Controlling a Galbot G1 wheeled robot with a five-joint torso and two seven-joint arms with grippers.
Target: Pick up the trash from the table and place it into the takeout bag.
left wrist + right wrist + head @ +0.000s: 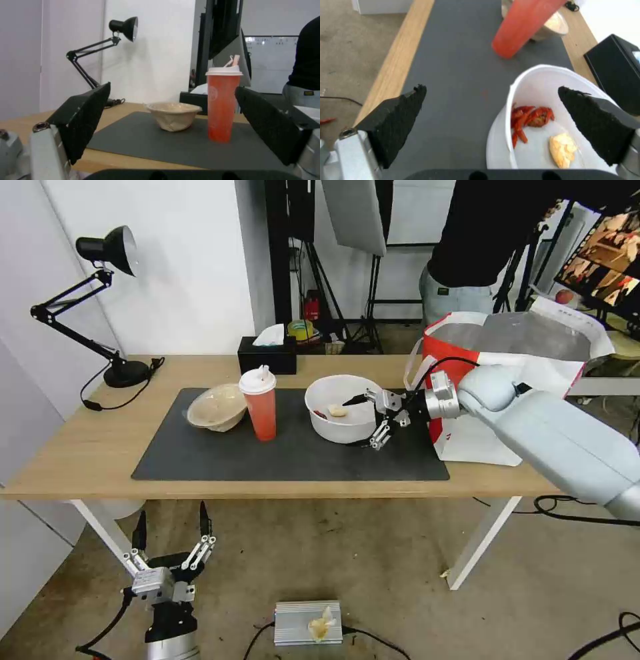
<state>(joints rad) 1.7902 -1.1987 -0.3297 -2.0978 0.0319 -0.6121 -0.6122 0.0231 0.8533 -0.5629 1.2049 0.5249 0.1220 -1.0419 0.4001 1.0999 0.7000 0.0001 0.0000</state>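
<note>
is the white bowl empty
No, the right wrist view shows red food scraps and a pale yellowish piece lying inside the white bowl.

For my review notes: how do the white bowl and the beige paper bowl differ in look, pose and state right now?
The white bowl is larger and smooth-walled; the beige paper bowl is smaller and crumpled. The white bowl sits level, the beige one too. The white bowl holds red scraps and a pale piece; none show in the beige one. The open right gripper straddles the white bowl's rim; nothing is at the beige bowl. Both sit on the grey mat.
</note>
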